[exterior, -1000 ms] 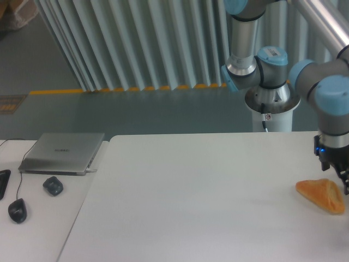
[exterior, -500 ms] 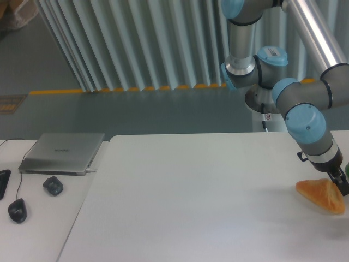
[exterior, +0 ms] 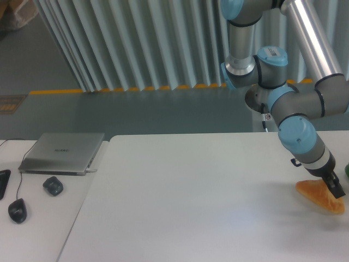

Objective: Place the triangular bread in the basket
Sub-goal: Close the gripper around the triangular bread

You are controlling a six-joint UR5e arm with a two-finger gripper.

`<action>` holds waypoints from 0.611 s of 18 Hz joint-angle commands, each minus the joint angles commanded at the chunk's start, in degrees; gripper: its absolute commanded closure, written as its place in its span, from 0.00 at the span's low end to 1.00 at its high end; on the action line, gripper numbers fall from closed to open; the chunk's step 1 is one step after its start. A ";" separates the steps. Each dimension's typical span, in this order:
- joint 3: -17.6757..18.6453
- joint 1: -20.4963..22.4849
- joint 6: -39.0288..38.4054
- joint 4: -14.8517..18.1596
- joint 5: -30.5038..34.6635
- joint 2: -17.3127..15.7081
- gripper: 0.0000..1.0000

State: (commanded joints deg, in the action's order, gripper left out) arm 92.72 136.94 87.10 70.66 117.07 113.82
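The triangular bread (exterior: 317,195), a golden-orange wedge, lies flat on the white table (exterior: 207,202) near the right edge. My gripper (exterior: 334,188) shows only as a dark tip at the end of the tilted blue-and-grey wrist. It rests on or somewhere above the bread's upper right part; I cannot tell which. Its fingers are too small and dark to separate, so I cannot tell whether they are open or shut. The basket is out of view.
A closed silver laptop (exterior: 62,152) and two dark mice (exterior: 53,186) (exterior: 17,210) sit on the side table at left. The arm's base (exterior: 271,103) stands behind the table's far right edge. A small green thing (exterior: 347,169) peeks in at the right border.
The wrist has swung left and tilted, so the forearm now slants down toward the bread from the upper left. The bread has stayed in place.
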 joint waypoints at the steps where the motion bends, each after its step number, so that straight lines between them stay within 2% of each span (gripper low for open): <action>1: 0.00 0.00 -0.09 -0.09 0.00 0.09 0.00; 6: 0.00 -0.97 -3.77 -1.41 0.70 1.67 0.00; 9: -0.35 -1.76 -5.89 -3.34 0.79 2.72 0.00; 10: -0.35 -2.02 -5.89 -3.34 0.88 2.90 0.06; 11: -0.35 -2.11 -5.80 -3.34 0.97 2.90 0.22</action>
State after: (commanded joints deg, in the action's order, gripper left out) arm 92.37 134.83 81.30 67.32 118.04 116.72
